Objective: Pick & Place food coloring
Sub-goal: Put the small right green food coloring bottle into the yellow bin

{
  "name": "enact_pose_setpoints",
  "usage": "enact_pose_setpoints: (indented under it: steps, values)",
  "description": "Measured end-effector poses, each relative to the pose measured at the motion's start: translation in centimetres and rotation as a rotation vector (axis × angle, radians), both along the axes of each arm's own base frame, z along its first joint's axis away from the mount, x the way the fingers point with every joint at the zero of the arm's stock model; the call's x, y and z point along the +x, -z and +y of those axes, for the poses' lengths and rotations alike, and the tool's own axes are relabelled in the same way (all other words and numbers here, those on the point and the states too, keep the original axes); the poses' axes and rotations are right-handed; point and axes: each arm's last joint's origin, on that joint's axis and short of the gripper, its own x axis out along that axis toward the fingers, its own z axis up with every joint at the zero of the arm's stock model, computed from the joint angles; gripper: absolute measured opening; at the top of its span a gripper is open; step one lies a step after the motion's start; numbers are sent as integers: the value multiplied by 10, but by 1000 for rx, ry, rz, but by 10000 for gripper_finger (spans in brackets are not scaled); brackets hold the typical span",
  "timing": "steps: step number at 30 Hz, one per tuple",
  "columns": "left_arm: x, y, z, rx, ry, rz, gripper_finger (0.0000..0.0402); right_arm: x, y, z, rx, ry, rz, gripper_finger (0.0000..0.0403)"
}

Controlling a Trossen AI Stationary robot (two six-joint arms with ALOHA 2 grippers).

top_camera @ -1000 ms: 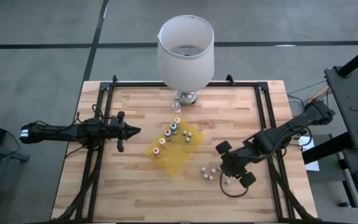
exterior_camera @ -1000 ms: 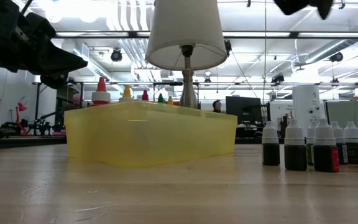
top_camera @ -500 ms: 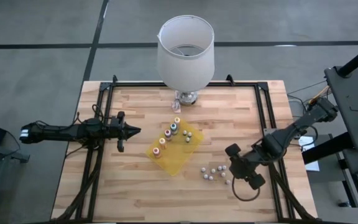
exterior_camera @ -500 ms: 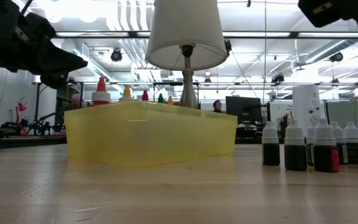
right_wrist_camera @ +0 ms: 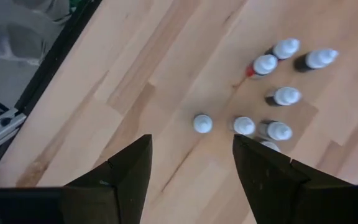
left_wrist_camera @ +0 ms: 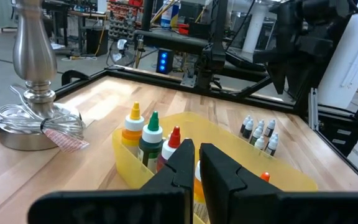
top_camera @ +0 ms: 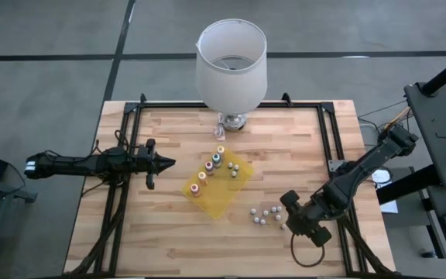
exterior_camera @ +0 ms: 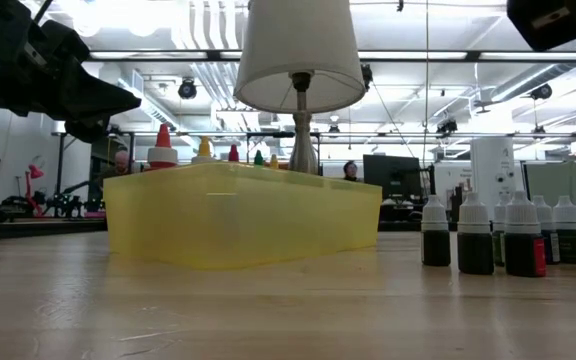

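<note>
Several food coloring bottles with coloured caps (top_camera: 214, 164) stand upright in a yellow tray (top_camera: 221, 198), also seen in the low view (exterior_camera: 243, 215) and the left wrist view (left_wrist_camera: 151, 134). More small dark bottles with white caps (top_camera: 265, 216) stand in a loose group on the bare wood right of the tray (exterior_camera: 478, 235) (right_wrist_camera: 277, 93). My right gripper (top_camera: 301, 220) (right_wrist_camera: 191, 168) hovers open above the table, just near and right of that group, holding nothing. My left gripper (top_camera: 166, 163) (left_wrist_camera: 194, 163) is shut and empty, held level left of the tray.
A white-shaded lamp (top_camera: 231, 66) stands on a metal base (left_wrist_camera: 33, 118) at the table's far middle, behind the tray. A black frame (top_camera: 327, 132) runs along the table's edges. Bare wood lies between the tray and the near edge.
My right gripper has moved toward the table's near edge and slightly right, away from the tray; in the low view it has drifted toward the picture's upper right corner. The bottles and the tray stand where they were.
</note>
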Motion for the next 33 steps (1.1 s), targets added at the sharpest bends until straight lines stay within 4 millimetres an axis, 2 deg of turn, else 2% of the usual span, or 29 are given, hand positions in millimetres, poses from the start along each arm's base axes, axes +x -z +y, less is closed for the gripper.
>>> enact_pose_setpoints:
  steps: [19,33]
  values:
    - [0,0,0,0,0,0,0,21,54,21,-122,-40,133,215]
    - [0,0,0,0,0,3,0,28,69,22,-166,-18,140,214]
